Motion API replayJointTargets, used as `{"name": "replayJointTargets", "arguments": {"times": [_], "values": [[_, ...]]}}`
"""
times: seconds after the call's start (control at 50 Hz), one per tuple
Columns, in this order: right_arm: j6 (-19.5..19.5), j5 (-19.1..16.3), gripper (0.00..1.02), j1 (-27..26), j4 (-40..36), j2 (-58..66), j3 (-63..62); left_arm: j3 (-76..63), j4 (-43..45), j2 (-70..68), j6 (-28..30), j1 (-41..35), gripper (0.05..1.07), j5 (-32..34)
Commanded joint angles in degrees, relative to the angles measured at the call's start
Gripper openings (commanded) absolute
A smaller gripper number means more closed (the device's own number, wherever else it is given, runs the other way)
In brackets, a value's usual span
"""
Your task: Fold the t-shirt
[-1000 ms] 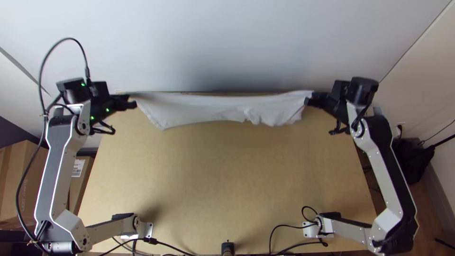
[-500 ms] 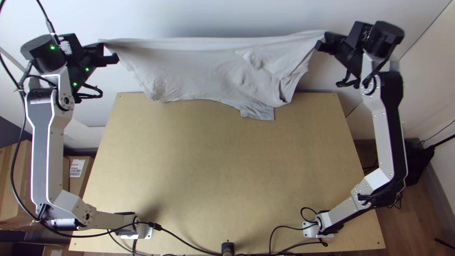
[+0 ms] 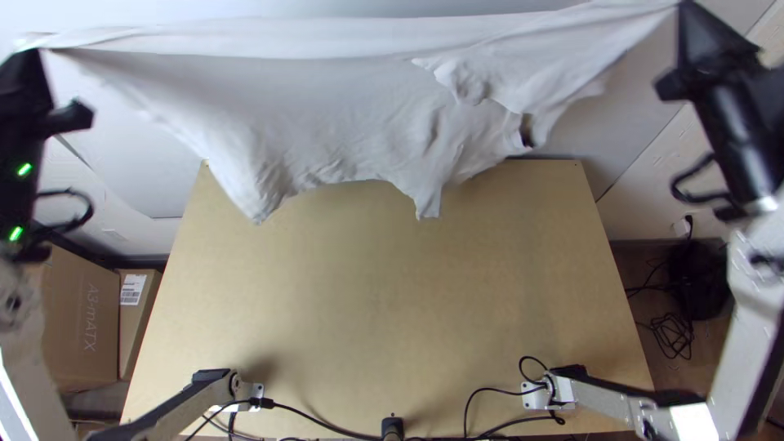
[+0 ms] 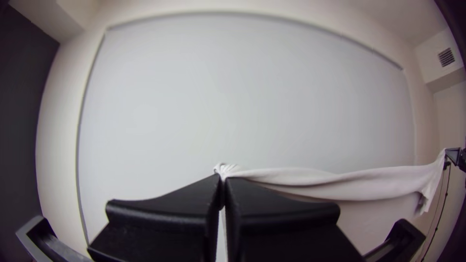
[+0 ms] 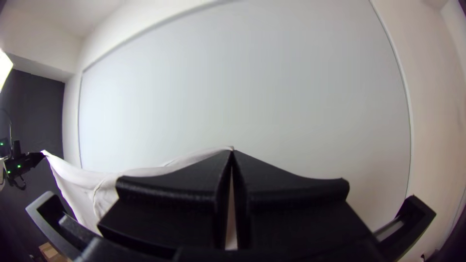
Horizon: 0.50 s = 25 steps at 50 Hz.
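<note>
Boxes [image 3: 77, 314] sit beside the table [image 3: 384, 302] — left tool [image 3: 31, 54] and right tool [image 3: 686, 10], both closed, pinch the t-shirt [image 3: 327, 106].

- The pale t-shirt [image 3: 327, 102] hangs stretched between both grippers, its top edge drawn nearly straight, its lower edge uneven and wrinkled.
- The left gripper [image 3: 31, 53] holds one upper corner; the right gripper [image 3: 688, 10] holds the opposite one.
- Two pointed bits of cloth droop in front of the far edge of the worktop [image 3: 367, 286].
- A small dark opening shows in the cloth toward the right arm.
- Cardboard boxes [image 3: 73, 318] stand beside the worktop, left; a tangled cable [image 3: 673, 333] lies on the floor, right.
</note>
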Motion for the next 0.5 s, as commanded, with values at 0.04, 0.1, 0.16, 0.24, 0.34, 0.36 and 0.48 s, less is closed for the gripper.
{"name": "replayJointTargets", "arguments": {"times": [0.04, 0.1, 0.16, 0.24, 0.34, 0.36, 0.48], "values": [[1.7, 1.6, 0.02, 1.0, 0.9, -11.7, -4.4, -4.3, 1.8, -11.4, -2.0, 0.5, 0.08, -1.8], [1.9, 1.6, 0.02, 1.4, -0.1, -14.9, -5.8, -5.3, 1.7, -14.9, -2.5, 0.5, 0.08, -1.7], [2.7, 1.5, 0.02, 1.4, -1.5, -17.4, -6.4, -6.1, 1.6, -17.6, -2.8, 0.5, 0.08, -1.7], [3.3, 1.4, 0.02, 1.4, -3.8, -19.3, -6.7, -7.2, 1.3, -20.1, -2.8, 0.6, 0.08, -1.7], [3.4, 1.3, 0.02, 1.3, -4.2, -20.4, -8.6, -8.2, 0.4, -21.3, -2.8, 0.5, 0.08, -1.6], [3.3, 1.3, 0.02, 1.3, -4.2, -20.5, -9.1, -8.6, 0.1, -21.4, -2.8, 0.3, 0.08, -1.6], [3.3, 1.1, 0.02, 1.4, -2.9, -20.8, -15.4, -15.8, -0.2, -23.0, -2.9, -0.2, 0.08, -1.1]]}}
